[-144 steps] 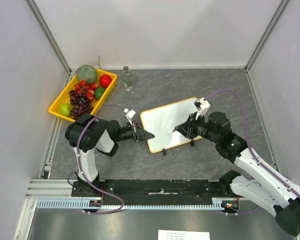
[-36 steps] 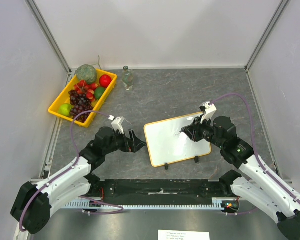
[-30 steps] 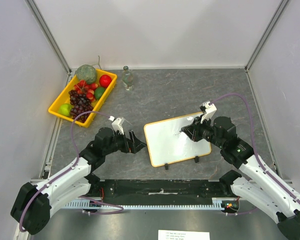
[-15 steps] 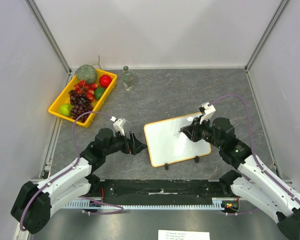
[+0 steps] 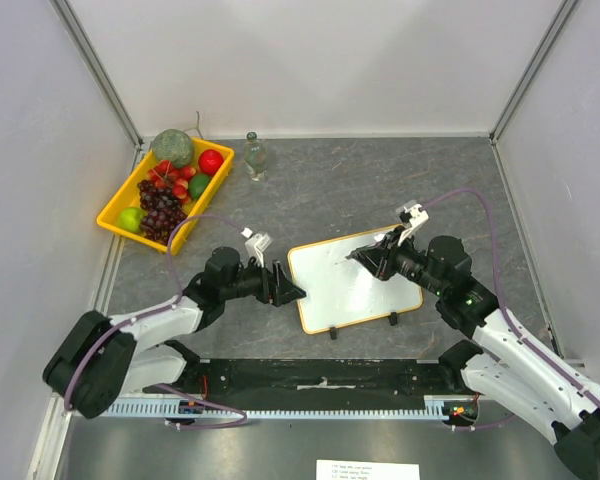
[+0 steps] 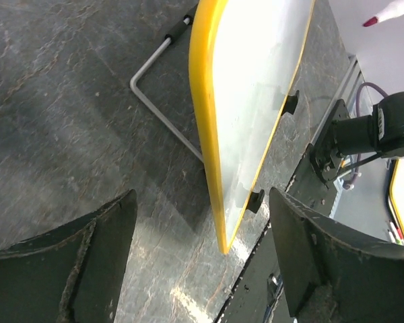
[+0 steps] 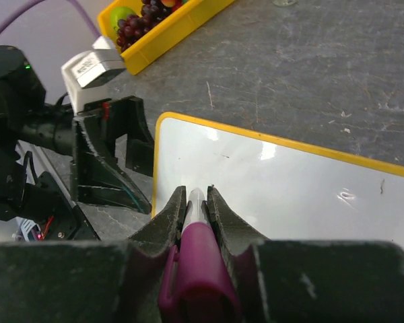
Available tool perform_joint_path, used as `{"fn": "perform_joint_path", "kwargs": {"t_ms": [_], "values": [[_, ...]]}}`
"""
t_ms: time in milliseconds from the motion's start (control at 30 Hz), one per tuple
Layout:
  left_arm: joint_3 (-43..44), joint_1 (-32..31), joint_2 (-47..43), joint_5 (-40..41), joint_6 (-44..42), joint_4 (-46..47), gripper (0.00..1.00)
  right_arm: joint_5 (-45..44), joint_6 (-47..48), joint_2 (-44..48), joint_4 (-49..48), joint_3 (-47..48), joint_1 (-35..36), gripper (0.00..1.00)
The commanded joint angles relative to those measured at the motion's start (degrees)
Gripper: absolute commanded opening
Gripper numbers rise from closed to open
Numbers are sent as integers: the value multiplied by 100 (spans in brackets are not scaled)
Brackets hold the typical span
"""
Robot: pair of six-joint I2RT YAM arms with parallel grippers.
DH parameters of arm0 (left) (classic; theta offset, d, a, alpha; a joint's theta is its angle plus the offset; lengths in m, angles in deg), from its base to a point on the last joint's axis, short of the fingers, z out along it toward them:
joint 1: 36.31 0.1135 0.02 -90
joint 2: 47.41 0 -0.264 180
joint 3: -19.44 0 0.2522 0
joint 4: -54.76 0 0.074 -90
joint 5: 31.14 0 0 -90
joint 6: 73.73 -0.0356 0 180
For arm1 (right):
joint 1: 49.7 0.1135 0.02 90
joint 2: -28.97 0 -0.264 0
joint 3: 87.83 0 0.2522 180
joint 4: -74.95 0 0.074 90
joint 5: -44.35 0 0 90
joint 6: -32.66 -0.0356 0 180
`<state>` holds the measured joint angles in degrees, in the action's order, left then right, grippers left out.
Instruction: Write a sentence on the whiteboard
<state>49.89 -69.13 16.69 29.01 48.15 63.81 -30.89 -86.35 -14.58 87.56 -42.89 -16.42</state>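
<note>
Spotting no sentence on whiteboard (image 5: pixel 352 290), faint specks only, so judging all the writing left to do | nearest: gaping wide at left gripper (image 5: pixel 288 290), just beside whiteboard's left edge, not touching | farther: clamped on marker (image 7: pixel 199 266) in right gripper (image 7: pixel 197 195), tip over whiteboard's far-left part, cannot tell if touching

**Tally by kind**

Shows one whiteboard (image 5: pixel 355 278) on two black clip feet (image 5: pixel 332 332), one marker (image 7: pixel 192 264), one clear bottle (image 5: pixel 255 157) and one yellow tray (image 5: pixel 107 218). Numbers two grippers: left gripper (image 5: pixel 288 287), right gripper (image 5: pixel 365 258). Lists in the tray several red fruits (image 5: pixel 211 161), one grape bunch (image 5: pixel 161 210), two small green fruits (image 5: pixel 130 218) and one large grey-green fruit (image 5: pixel 173 147).
</note>
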Motion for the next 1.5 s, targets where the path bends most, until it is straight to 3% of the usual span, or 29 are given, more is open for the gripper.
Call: {"fn": "perform_joint_path", "kwargs": {"t_ms": [0, 267, 633, 867, 1000, 1467], "values": [[388, 39, 620, -600, -375, 1110, 81, 334, -8, 145, -737, -103, 30, 0], [476, 91, 1368, -1409, -437, 2104, 68, 580, 54, 31, -984, -191, 38, 0], [564, 91, 1342, -1559, -894, 1709, 49, 642, 1, -321, -1423, -200, 73, 0], [555, 109, 1492, -1507, -876, 1745, 15, 10, 168, -356, -1459, -103, 468, 0], [555, 144, 1536, -1498, -832, 1718, 4, -500, 422, -409, -1318, 11, 820, 0], [511, 337, 1667, -1383, -534, 1252, 2, -1837, 678, -127, -1537, -244, 1550, 0]]}}
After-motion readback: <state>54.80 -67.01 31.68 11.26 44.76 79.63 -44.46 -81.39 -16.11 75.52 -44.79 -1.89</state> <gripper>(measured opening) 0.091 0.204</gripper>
